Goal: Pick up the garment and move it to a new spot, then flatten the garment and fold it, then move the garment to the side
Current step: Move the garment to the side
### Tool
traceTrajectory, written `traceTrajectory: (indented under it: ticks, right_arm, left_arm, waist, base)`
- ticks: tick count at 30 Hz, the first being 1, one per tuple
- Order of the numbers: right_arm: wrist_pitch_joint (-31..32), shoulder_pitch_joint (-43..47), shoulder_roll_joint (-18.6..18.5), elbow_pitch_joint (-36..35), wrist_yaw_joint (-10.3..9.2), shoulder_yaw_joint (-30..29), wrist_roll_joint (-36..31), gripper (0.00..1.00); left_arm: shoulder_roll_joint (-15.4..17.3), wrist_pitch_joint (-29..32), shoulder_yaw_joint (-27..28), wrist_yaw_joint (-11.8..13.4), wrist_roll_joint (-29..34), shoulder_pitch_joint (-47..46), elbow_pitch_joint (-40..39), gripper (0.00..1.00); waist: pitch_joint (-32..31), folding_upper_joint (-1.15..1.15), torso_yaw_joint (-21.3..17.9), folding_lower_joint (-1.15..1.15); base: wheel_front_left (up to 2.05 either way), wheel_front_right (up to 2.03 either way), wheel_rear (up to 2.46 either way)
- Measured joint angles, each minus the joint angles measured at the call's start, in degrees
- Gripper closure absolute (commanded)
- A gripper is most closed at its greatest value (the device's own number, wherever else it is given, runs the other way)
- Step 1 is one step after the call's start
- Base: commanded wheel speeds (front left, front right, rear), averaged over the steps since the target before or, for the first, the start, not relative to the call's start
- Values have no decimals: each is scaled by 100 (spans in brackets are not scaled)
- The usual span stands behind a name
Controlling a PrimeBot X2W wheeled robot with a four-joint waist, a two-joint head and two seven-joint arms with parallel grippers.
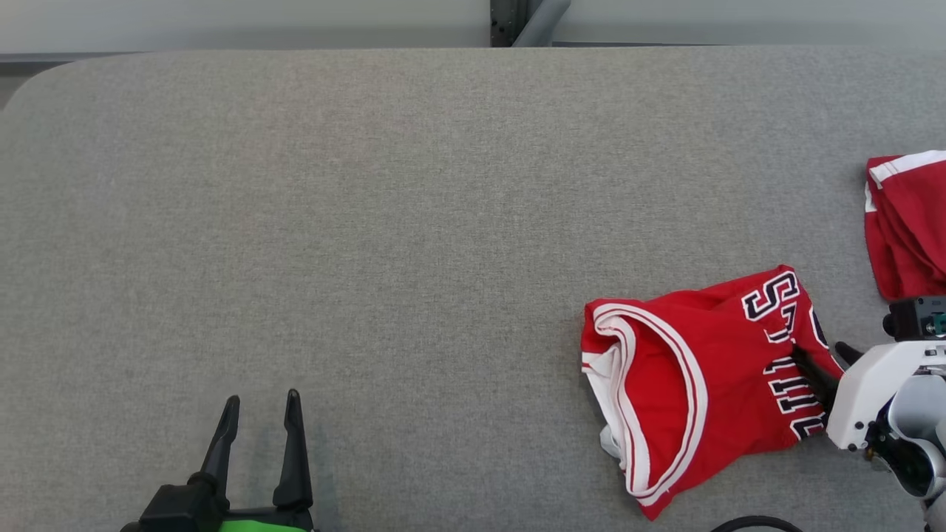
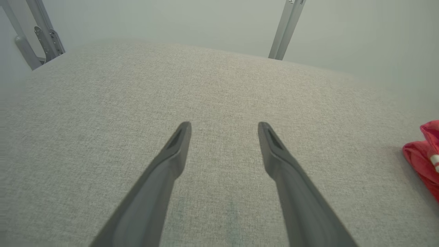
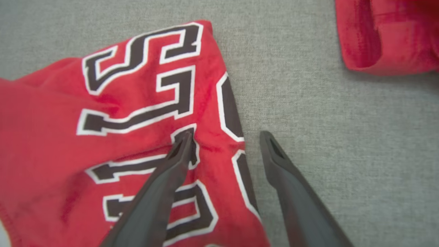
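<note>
Hovering at seven o'clock, the left gripper (image 1: 263, 403) stands spread and empty over the grey table (image 1: 369, 222). At four o'clock, the right gripper (image 3: 225, 137) straddles the lettered edge of the red jersey (image 1: 695, 384), jaws wide, nothing pinched. It looks light, limp and slippery, so bunch that edge. Another red garment (image 1: 909, 222) lies at three o'clock.

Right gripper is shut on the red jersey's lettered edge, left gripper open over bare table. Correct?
The right gripper is open, not shut: the right wrist view shows one finger over the red jersey and the other over the table, straddling the lettered edge. The left gripper is open over bare table.
</note>
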Motion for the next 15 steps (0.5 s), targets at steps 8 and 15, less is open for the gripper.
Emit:
traceTrajectory:
  ticks: [8, 15]
  right_arm:
    - [450, -322, -193, -155, -2, 543, 942, 100]
    - [363, -1135, -492, -783, 0, 1150, 1006, 100]
  left_arm:
    - [0, 0, -63, 47, -47, -10, -31, 0]
    - [0, 0, -71, 22, -48, -132, -16, 0]
  waist:
    - [40, 0, 33, 0]
    - [46, 0, -267, 0]
  base:
    - [0, 0, 0]
    - [0, 0, 0]
